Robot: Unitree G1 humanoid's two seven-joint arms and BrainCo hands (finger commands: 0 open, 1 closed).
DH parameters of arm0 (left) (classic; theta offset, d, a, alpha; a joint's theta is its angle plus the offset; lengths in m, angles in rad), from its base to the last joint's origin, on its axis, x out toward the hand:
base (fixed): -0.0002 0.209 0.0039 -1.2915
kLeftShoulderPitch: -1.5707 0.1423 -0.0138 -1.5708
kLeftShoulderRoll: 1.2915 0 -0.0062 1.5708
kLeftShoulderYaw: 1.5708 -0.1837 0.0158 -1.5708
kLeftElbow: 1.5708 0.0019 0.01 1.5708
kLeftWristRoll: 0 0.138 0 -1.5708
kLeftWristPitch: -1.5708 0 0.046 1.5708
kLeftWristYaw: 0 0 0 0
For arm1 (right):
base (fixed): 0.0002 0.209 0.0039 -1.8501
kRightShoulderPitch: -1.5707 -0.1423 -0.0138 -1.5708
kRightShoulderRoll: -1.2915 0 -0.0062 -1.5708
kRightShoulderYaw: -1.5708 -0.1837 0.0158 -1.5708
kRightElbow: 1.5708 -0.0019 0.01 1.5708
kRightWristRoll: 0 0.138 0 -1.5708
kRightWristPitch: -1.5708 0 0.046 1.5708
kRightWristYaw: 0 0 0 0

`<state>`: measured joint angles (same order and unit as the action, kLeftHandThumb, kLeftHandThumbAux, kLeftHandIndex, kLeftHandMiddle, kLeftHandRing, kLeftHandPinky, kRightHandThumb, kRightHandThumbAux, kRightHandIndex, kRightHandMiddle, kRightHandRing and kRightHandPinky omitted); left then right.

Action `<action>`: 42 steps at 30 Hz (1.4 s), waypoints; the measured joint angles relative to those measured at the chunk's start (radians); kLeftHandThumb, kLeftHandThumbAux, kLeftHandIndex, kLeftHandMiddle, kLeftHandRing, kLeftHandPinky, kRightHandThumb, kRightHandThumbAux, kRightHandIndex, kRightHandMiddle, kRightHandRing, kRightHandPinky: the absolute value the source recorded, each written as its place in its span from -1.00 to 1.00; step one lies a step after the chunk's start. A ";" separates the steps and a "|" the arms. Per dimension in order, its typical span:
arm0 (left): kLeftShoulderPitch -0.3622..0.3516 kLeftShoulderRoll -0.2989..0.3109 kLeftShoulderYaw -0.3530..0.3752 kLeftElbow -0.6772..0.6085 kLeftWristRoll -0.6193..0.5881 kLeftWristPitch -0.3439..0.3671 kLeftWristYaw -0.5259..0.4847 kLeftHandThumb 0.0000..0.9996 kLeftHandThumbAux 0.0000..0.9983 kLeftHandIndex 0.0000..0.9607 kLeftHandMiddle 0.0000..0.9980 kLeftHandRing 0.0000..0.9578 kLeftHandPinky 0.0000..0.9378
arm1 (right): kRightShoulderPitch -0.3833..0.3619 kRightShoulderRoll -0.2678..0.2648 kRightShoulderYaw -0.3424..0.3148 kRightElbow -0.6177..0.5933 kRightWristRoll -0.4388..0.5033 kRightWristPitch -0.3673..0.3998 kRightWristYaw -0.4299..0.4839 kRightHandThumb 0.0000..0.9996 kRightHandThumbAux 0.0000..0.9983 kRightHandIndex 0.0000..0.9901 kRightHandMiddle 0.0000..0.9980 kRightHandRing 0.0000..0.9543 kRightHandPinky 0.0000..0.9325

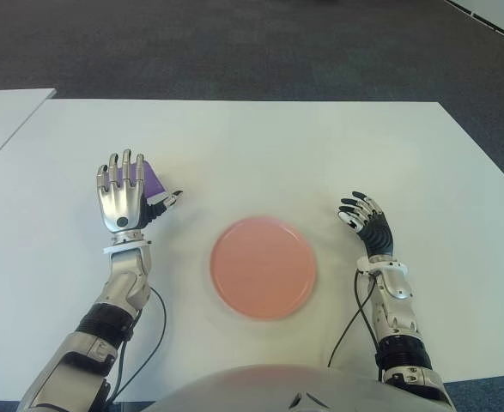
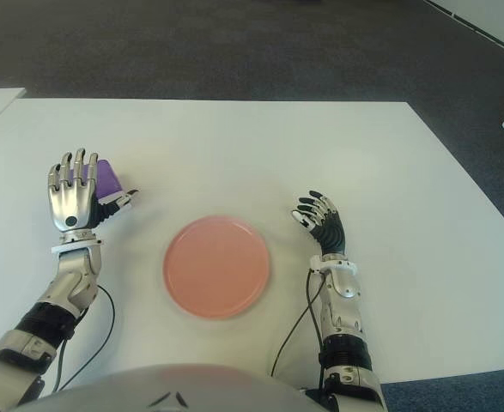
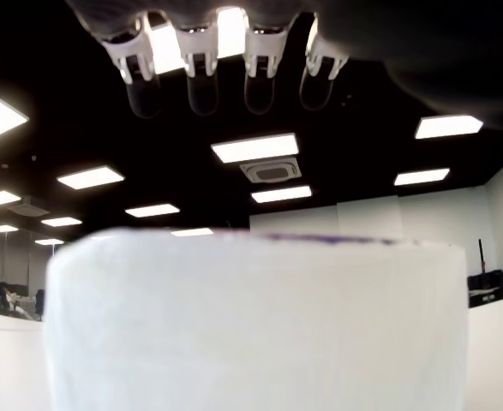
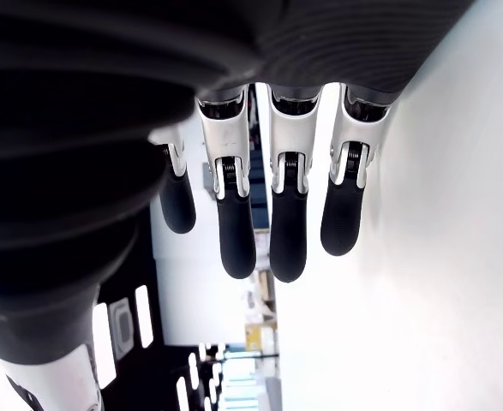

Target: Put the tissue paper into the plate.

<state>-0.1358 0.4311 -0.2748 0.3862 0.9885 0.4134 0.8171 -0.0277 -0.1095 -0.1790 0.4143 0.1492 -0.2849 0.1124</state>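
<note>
A purple tissue pack lies on the white table at the left, mostly covered by my left hand. That hand is held over it with fingers straight and spread and the thumb out to the side, gripping nothing. In the left wrist view the pack fills the lower half, with the fingers stretched out above it. The round pink plate sits empty in the middle, to the right of the pack. My right hand shows to the right of the plate, fingers relaxed and holding nothing.
A second white table stands at the far left across a narrow gap. Dark carpet lies beyond the far edge. Black cables trail from both forearms near the table's front edge.
</note>
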 measured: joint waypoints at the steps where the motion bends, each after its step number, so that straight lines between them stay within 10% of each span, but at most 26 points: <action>1: 0.001 0.000 0.001 -0.003 0.000 -0.001 0.004 -0.31 -0.71 -0.91 -0.99 -1.00 -1.00 | -0.002 0.000 0.000 0.003 0.000 -0.001 -0.001 -0.40 0.50 -0.59 -0.31 -0.27 -0.29; 42: -0.076 0.015 -0.018 0.120 0.003 0.021 -0.044 -0.40 -0.77 -0.90 -1.00 -1.00 -1.00 | -0.003 -0.010 -0.001 0.019 0.008 -0.024 0.014 -0.39 0.54 -0.56 -0.27 -0.25 -0.27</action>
<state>-0.2118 0.4461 -0.2930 0.5061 0.9915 0.4345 0.7729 -0.0304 -0.1198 -0.1800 0.4334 0.1569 -0.3085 0.1263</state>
